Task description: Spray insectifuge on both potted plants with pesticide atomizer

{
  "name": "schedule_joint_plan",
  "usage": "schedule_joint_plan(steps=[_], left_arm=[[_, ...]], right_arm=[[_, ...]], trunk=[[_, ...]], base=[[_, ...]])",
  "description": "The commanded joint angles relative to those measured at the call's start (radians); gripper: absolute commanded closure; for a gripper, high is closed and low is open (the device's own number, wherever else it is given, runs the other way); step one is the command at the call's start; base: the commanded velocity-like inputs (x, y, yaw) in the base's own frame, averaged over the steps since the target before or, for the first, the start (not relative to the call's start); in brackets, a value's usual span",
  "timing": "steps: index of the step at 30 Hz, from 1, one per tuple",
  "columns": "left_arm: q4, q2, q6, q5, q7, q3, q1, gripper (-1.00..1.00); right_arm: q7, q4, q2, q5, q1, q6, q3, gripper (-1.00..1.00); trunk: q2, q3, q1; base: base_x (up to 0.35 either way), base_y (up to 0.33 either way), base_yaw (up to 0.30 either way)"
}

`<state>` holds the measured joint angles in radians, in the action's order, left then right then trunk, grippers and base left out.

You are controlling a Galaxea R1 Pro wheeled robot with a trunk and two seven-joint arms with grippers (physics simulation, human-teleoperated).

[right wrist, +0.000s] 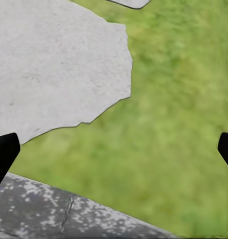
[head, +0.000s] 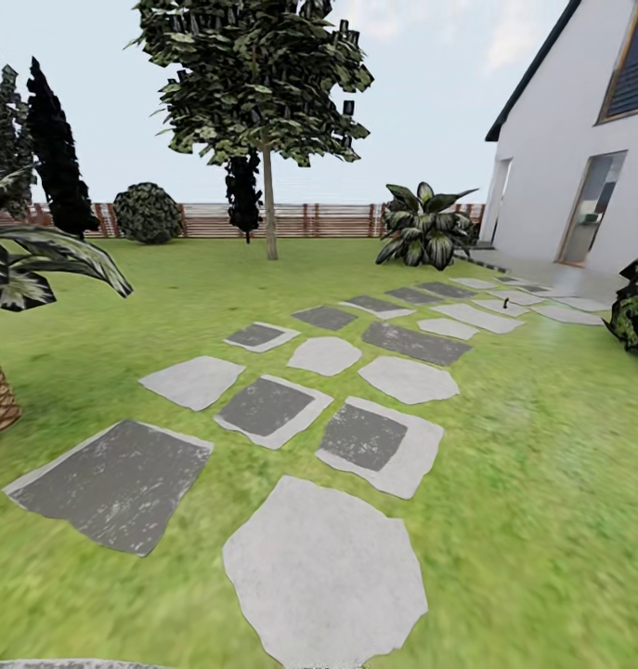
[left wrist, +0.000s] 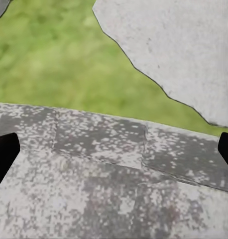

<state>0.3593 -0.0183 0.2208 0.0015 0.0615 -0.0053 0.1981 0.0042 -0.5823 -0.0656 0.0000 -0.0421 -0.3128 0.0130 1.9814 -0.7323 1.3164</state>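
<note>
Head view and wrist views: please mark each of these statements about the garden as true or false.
1. A path of stepping stones leads toward the house. True.
2. The left gripper holds a bottle. False: its fingers are apart, nothing between them.
3. A wooden fence stands behind the lawn. True.
4. The right gripper is shut. False: it is open over grass.

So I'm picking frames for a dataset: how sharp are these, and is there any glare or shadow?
Head view: stepping stones fairly crisp, lawn smeared near the edges, flat light, no cast shadows, no glare. Left wrist view: patio stone blotchy and pixelated. Right wrist view: grass soft, without detail.
</note>
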Motion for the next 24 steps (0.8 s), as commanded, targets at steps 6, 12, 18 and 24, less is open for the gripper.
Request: schedule_joint_plan(steps=[6, 12, 18, 24], left_arm=[[-0.001, 0.000, 0.003, 0.000, 0.003, -0.001, 0.000, -1.00], [-0.001, 0.000, 0.003, 0.000, 0.003, -0.001, 0.000, -1.00], [0.000, 0.000, 0.003, 0.000, 0.003, -0.001, 0.000, -1.00], [0.000, 0.000, 0.003, 0.000, 0.003, -0.001, 0.000, -1.00]], right_arm=[[0.000, 0.001, 0.000, 0.000, -0.001, -0.003, 0.001, -1.00], [0.000, 0.001, 0.001, 0.000, -0.001, -0.003, -0.001, -1.00], [0.001, 0.001, 0.001, 0.000, -0.001, -0.003, -0.001, -1.00], [0.002, 0.001, 0.001, 0.001, -0.001, -0.003, -0.001, -1.00]], trunk=[[0.043, -0.024, 0.023], [0.085, -0.045, 0.046], [0.127, -0.067, 0.069], [0.127, -0.072, 0.069]], base=[[0.000, 0.000, -0.274], [0.000, 0.000, -0.282], [0.000, 0.000, -0.282], [0.000, 0.000, -0.279]])
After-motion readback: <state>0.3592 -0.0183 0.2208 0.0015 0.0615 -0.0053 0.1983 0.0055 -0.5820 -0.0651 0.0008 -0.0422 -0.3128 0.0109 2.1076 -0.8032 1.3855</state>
